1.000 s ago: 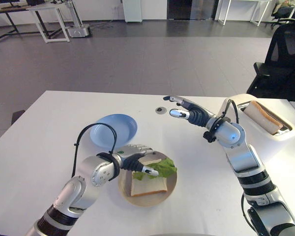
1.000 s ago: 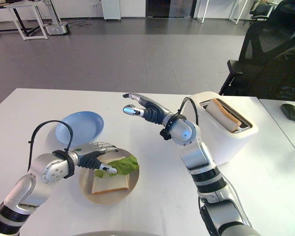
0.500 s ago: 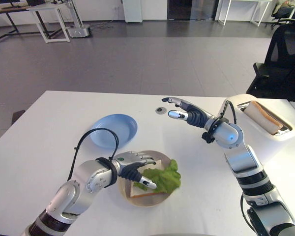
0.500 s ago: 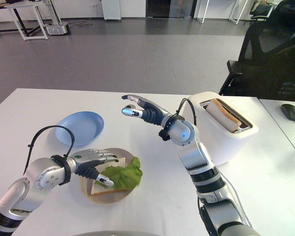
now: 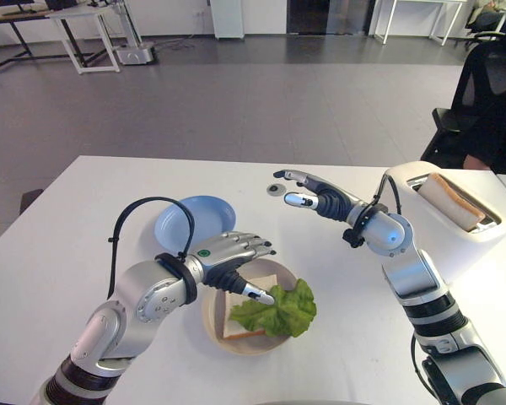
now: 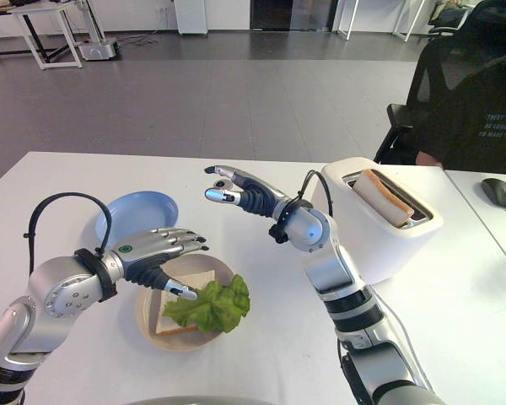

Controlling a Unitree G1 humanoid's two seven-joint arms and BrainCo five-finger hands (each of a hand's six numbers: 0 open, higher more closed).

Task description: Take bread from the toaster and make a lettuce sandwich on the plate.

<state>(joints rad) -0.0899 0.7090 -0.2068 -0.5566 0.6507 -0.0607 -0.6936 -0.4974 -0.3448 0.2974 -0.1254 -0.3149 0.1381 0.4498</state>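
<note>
White desk (image 5: 67, 236) in an open room with grey flooring; more tables stand far back.

Surroundings: a blue dish (image 5: 207, 215) lies behind and slightly left of the plate (image 6: 145, 319), and a black cable from the left arm loops over it. A small round fitting (image 5: 276, 189) is set in the desk just beside the right robot hand (image 5: 308, 190). A toaster (image 6: 388, 240) stands at the right with one slice (image 5: 451, 201) upright in its slot.

Task items: the bread (image 6: 198, 283) lies flat on the plate, with the lettuce (image 5: 278, 310) on top of it and overhanging the plate's near right rim.

Hands: the left robot hand (image 5: 228, 257) is above the plate, fingers spread and gripping nothing, its thumb tip at the leaf's edge. The right robot hand hovers over the desk, fingers extended and empty.

Obscured: lettuce and the left robot hand cover most of the plated bread. The toaster slot hides the lower part of the slice.

Change: the left robot hand, previously open at the lettuce, has risen. The lettuce now sits nearer and further right. The right robot hand has drifted slightly left.
</note>
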